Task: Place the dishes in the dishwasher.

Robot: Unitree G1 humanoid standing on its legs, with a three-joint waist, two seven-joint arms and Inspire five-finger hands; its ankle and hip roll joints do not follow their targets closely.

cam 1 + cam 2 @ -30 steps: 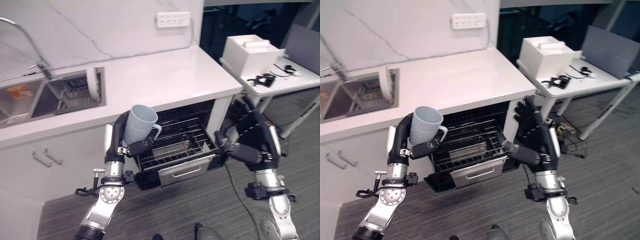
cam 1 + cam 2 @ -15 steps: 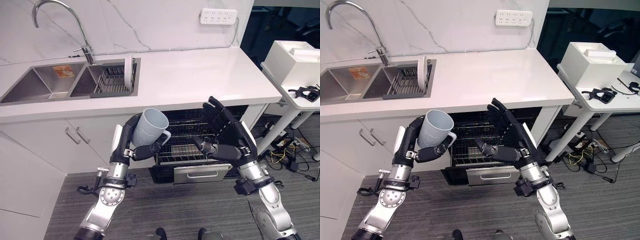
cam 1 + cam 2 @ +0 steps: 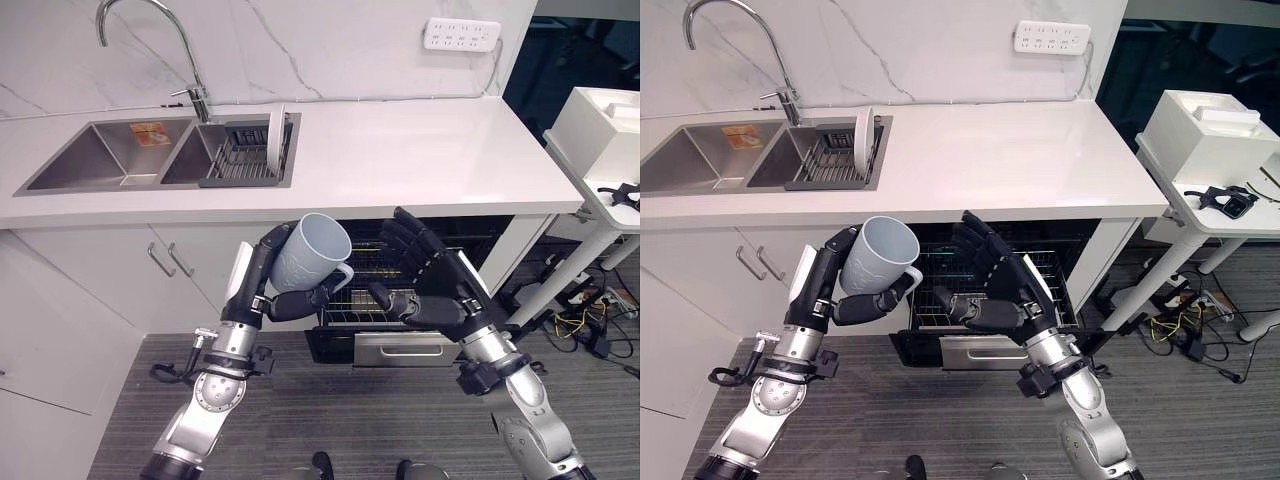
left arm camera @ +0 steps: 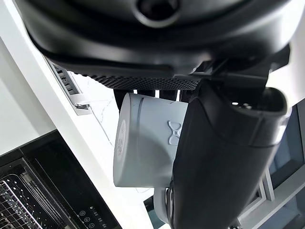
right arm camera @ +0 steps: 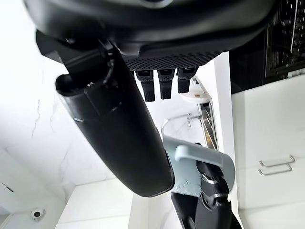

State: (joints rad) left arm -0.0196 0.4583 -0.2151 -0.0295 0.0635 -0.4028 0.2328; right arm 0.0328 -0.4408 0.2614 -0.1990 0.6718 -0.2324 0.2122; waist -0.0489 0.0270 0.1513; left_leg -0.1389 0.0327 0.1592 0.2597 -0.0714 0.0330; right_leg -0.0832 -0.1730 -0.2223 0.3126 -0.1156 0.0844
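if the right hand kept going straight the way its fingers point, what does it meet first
Probably the wall behind the counter: the right hand is open, its fingers aimed past the mug toward it, with a gap between. Depth is unclear.

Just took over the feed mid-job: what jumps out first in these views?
The pale blue mug held up in the left hand, fingers curled round it, in front of the pulled-out dishwasher rack below the white counter. Beside it the right hand is raised with fingers spread. A white plate stands in the sink's drying rack.
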